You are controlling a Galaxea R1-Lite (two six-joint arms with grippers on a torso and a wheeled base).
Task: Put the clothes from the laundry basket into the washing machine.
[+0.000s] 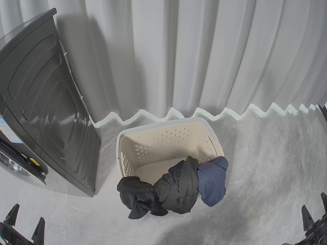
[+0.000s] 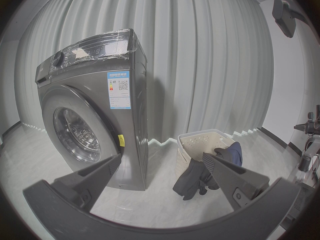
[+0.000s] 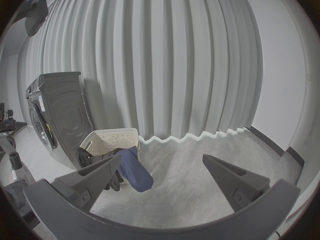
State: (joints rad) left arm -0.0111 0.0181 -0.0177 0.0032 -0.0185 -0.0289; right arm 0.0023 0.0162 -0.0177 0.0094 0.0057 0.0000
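Fingers (image 2: 100,172) on both my grippers are spread wide, holding nothing. The left gripper (image 2: 161,159) and the right gripper (image 3: 161,160) sit low, well short of the basket (image 1: 163,128). Black clothes (image 1: 160,191) and a blue garment (image 1: 211,182) drape over the basket's near rim. The washer (image 1: 44,119) stands just left of the basket, and its door looks shut.

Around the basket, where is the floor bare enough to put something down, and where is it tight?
Widest bare floor: on the robot's right of the laundry basket, up to the curtain. Also bare: the basket's back half inside. Tight: the gap between basket and washing machine; the near rim, covered by dark clothes and a blue garment.
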